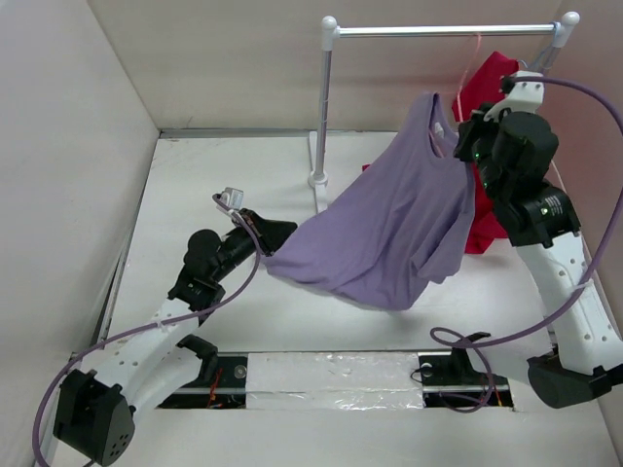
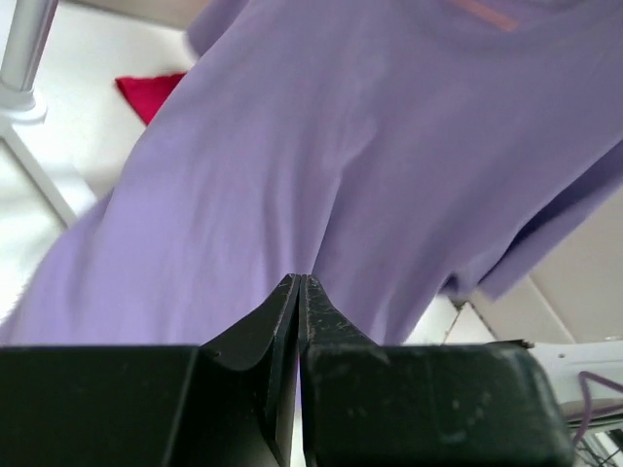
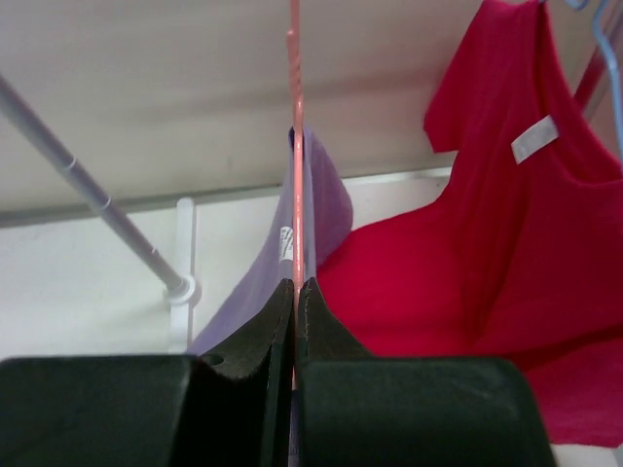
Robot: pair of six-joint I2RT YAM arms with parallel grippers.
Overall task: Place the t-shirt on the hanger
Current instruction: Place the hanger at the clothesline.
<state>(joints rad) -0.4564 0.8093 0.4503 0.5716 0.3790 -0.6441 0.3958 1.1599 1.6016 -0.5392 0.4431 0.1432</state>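
Note:
The lavender t-shirt [image 1: 389,224] hangs stretched in the air between my two grippers. My left gripper [image 1: 282,236] is shut on its lower hem at the left, well above the table; in the left wrist view the cloth [image 2: 341,146] fills the frame beyond the closed gripper [image 2: 300,280]. My right gripper [image 1: 465,146] is raised at the shirt's neck, under the rail. It is shut on the thin pink hanger [image 3: 296,146], whose wire runs up from the right gripper [image 3: 296,284]. The shirt's neck with a label [image 3: 321,204] hangs by the wire. The hanger's wire [image 1: 471,63] reaches up towards the rail.
A white rail stand [image 1: 326,107] stands at the back, its pole also in the right wrist view [image 3: 97,195]. A bright red t-shirt [image 1: 492,78] hangs on it behind my right arm, close to the hanger [image 3: 506,224]. A taped slot [image 1: 331,375] lies between the arm bases.

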